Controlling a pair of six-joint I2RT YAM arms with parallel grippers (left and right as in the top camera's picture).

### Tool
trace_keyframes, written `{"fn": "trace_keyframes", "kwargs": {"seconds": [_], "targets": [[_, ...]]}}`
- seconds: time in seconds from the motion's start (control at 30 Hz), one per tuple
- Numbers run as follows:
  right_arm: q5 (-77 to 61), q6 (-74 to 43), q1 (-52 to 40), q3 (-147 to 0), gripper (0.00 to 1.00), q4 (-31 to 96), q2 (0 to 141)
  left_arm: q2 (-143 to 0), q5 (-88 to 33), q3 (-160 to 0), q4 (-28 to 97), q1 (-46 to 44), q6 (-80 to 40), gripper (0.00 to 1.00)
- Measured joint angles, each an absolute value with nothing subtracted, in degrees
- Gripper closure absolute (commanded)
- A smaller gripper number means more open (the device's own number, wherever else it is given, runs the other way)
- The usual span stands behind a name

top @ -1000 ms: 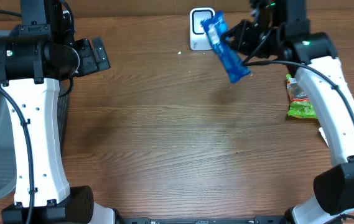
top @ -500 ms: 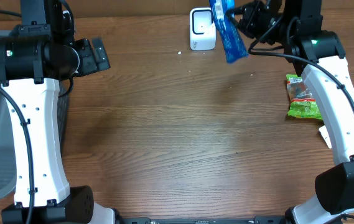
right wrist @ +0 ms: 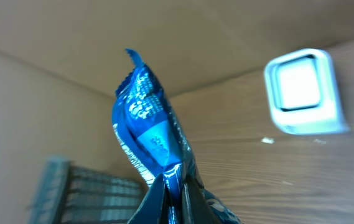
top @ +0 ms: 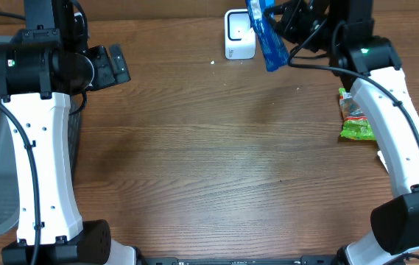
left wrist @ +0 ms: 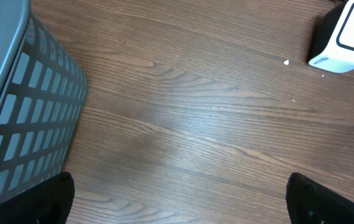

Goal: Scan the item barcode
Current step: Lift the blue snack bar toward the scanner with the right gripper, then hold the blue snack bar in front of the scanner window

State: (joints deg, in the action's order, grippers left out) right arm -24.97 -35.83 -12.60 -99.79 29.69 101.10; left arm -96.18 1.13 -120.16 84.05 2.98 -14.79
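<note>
Right gripper (right wrist: 174, 198): closed, is pinching the blue packet (top: 266, 37) near the middle of its length between its fingers; one end of the packet is sticking up and away from the wrist camera.
Blue packet: is being held in the air at the far edge of the table (top: 194, 162); from overhead it is sitting just to the right of the scanner (top: 239, 33), its long side running roughly away from the robot; cannot tell whether it is touching the scanner.
Barcode: no barcode is showing in any view; only white print on the crinkled blue wrapper is showing in the right wrist view.
Scanner: small white block with a dark-framed window, is standing on the table at the far centre; in the right wrist view it is showing to the right of the packet.
Left gripper (top: 115, 65): jaws are standing wide apart, gripping nothing, hanging over the far left of the table beside the basket (left wrist: 15, 112).
Basket: grey mesh, is sitting at the left edge of the table.
Green packet (top: 356, 118): is lying flat on the table at the right, well apart from the scanner, partly under the right arm.
White speck (top: 213, 62): is lying on the wood just left of the scanner.
</note>
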Motion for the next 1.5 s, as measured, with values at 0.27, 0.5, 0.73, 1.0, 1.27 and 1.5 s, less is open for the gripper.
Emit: {"fn": "trace_keyframes", "kwargs": {"seconds": [0.27,0.5,0.73,1.0,1.27,1.5], "targets": [[1.67,-25.26,-21.91,-106.45,0.96,35.07,101.62,-96.18,1.13,-120.16,84.07,2.98,-14.79,0.0],[18.65,-14.31,-25.78,-120.31,0.96,33.82,103.98,-96.18,1.13,-120.16,84.07,2.98,-14.79,0.0],[28.69,1.5,-26.13,-123.46,0.96,27.16,109.47,-96.18,1.13,-120.16,84.07,2.98,-14.79,0.0],[33.67,13.63,-27.18,-123.33,0.96,20.23,125.47,-96.18,1.13,-120.16,84.05,3.01,-14.79,0.0],[35.35,28.12,-27.2,-123.09,0.96,14.94,134.61,-96.18,1.13,-120.16,84.05,2.98,-14.81,0.0],[36.64,39.09,-27.0,-123.09,0.96,9.19,138.41,-96.18,1.13,-120.16,84.05,2.98,-14.79,0.0]]}}
